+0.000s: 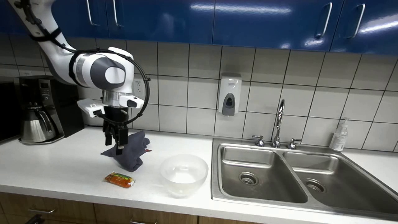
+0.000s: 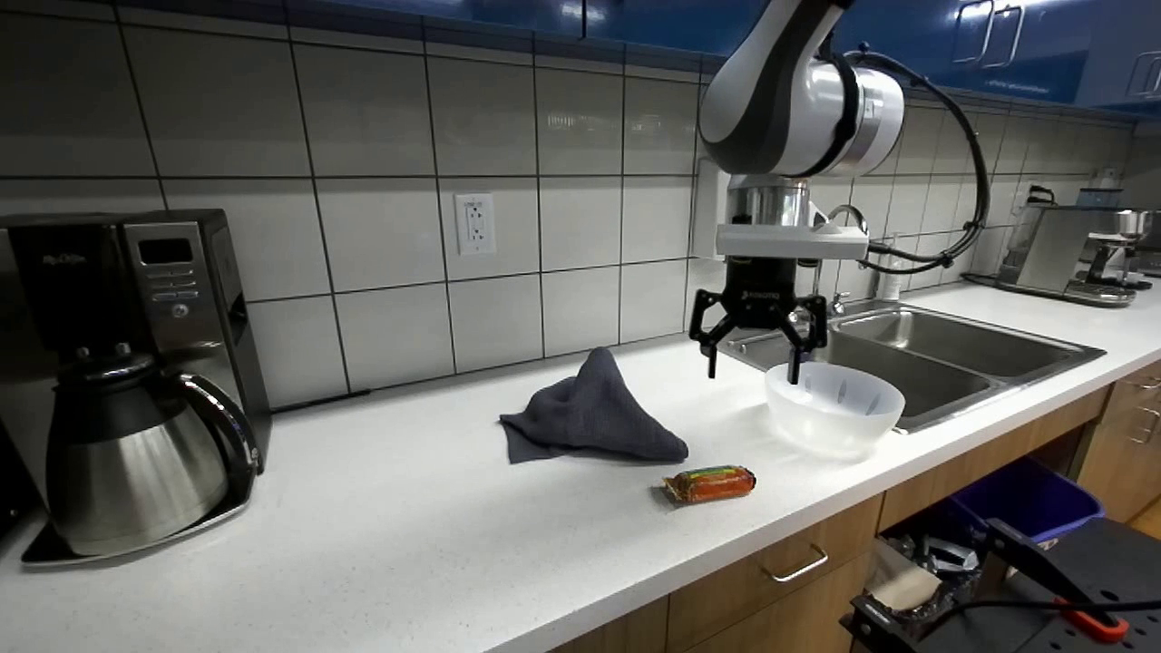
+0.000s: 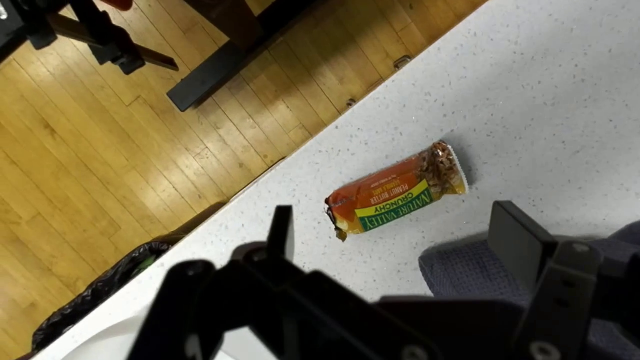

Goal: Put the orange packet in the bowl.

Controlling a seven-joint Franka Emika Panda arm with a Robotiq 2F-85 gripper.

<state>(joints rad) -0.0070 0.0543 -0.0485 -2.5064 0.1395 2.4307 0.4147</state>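
Hanging above ctr (image 2: pixel 408 517), gripper (image 2: pixel 753 377) w/ jaws spread; dk cloth (image 2: pixel 590 413) near orange pkt (image 2: pixel 713 484), bowl (image 2: pixel 834 433) btwn pkt & sink (image 1: pixel 267 185).

Arm (image 1: pixel 59 59) reaches down from the top of both exterior views; wrist (image 2: pixel 769 201) vertical. Gripper (image 2: pixel 753 376) points straight down, raised. Wrist view: fingers (image 3: pixel 560 300) spread wide, pads (image 3: pixel 512 245) facing across the gap. Black cable (image 1: pixel 147 90), strapped along the arm, loops outward beside the wrist.
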